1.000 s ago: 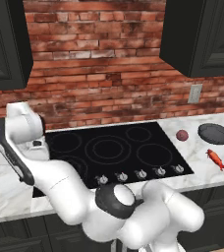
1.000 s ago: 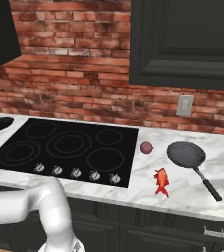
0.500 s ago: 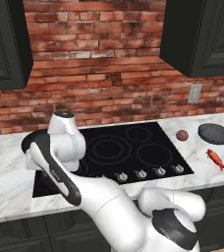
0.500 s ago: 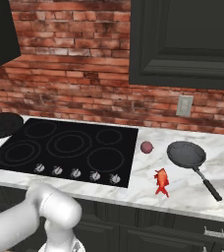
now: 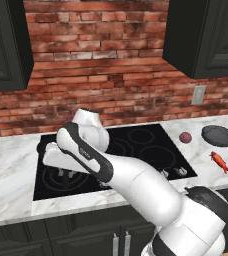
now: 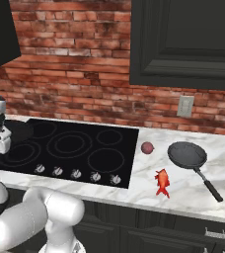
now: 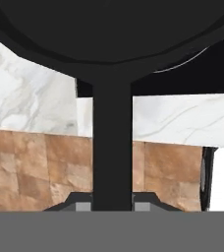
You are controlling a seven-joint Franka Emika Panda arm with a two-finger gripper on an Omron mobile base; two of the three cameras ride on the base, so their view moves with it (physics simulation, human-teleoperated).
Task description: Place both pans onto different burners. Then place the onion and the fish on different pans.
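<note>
Swung over the cooktop [image 5: 136, 150], end effector [image 7: 112, 202] pinching larger pan's handle [image 7: 112, 147] (unplaced); smaller pan [image 6: 187, 154], onion [image 6: 147, 147], fish [image 6: 162, 181] untouched right of it.

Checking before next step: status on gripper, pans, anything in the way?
Gripper shut on big pan handle, over stove left side. Small pan, onion, fish on right counter. Nothing in the way.
</note>
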